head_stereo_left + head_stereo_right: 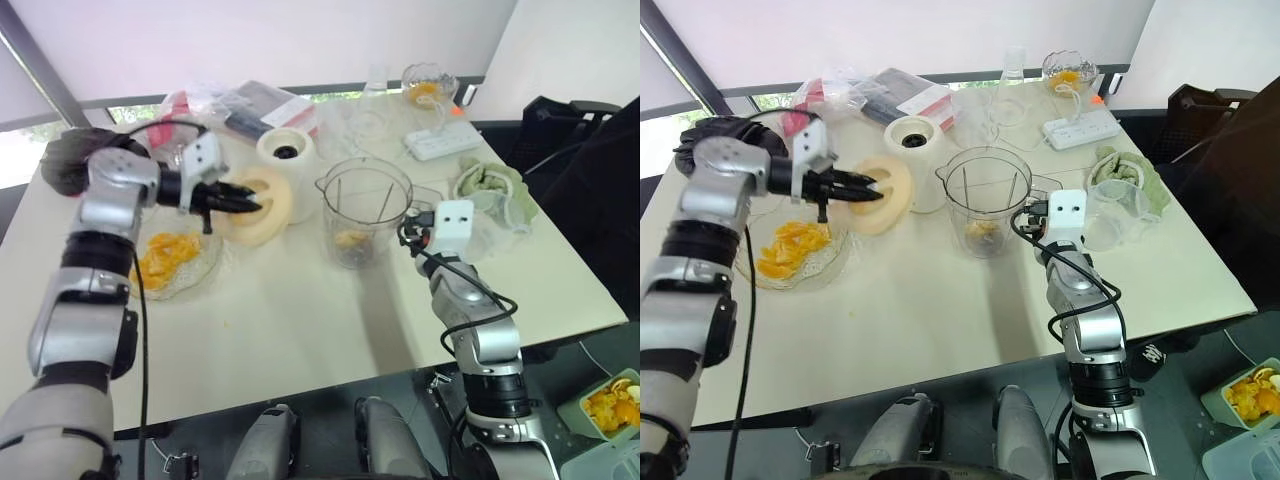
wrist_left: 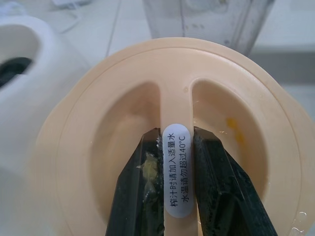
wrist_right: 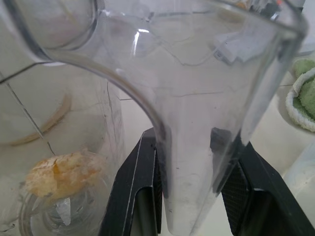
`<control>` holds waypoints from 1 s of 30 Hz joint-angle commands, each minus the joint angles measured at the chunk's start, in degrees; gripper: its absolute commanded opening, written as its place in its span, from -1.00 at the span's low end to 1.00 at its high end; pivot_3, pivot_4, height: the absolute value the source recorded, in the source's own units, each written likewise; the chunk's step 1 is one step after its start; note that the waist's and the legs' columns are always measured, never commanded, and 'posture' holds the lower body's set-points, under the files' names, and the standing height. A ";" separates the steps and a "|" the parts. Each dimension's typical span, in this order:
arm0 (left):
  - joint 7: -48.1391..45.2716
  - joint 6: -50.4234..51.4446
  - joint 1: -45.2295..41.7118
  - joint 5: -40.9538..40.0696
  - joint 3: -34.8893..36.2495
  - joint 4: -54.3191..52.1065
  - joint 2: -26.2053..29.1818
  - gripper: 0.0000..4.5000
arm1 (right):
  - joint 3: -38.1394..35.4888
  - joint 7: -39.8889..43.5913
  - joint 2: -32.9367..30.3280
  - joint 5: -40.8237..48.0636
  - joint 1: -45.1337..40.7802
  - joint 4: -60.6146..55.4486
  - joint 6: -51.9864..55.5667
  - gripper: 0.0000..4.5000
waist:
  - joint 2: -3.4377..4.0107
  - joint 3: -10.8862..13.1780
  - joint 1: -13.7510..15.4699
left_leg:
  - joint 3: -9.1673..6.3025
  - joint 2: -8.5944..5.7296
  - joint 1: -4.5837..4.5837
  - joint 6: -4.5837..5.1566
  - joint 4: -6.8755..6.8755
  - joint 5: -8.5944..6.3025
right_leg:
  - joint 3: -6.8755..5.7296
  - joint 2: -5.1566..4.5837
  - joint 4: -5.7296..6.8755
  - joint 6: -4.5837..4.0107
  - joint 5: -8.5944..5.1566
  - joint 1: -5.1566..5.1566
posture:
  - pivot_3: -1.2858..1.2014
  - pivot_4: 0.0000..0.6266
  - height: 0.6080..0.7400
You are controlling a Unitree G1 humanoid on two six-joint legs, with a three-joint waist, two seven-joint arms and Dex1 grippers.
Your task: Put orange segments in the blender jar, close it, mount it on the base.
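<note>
From the head camera, the blender jar (image 1: 365, 215) stands upright mid-table, long axis vertical and mouth up, with orange segments (image 1: 350, 240) at its bottom and its handle turned right toward the right gripper (image 1: 414, 224). Left of it, the left gripper (image 1: 247, 203) carries the cream lid (image 1: 275, 217) on edge, its top face pointing left and its underside toward the jar. The white base (image 1: 287, 150) waits just beyond the lid. In the left wrist view, the black fingers (image 2: 140, 196) pinch only the lid's thin labelled ridge (image 2: 176, 167). With so narrow a hold, the lid may swivel and meet the rim skewed. In the right wrist view, the fingers (image 3: 133, 196) are pressed either side of the clear jar handle (image 3: 197, 147). A hard sideways push from the lid could tip the jar despite that hold.
</note>
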 commanded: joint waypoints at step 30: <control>-9.67 -14.51 -31.16 14.17 -6.59 32.91 -22.26 -0.89 | 3.86 3.17 3.66 -4.03 0.60 -6.22 0.59 -0.44 | 0.00 0.02 -1.35 | 0.06 -0.03 -0.05 0.02 -0.14 -0.01 | 0.08 0.00 0.01 0.01 -0.01 -0.14 | 0.03 -0.52 1.00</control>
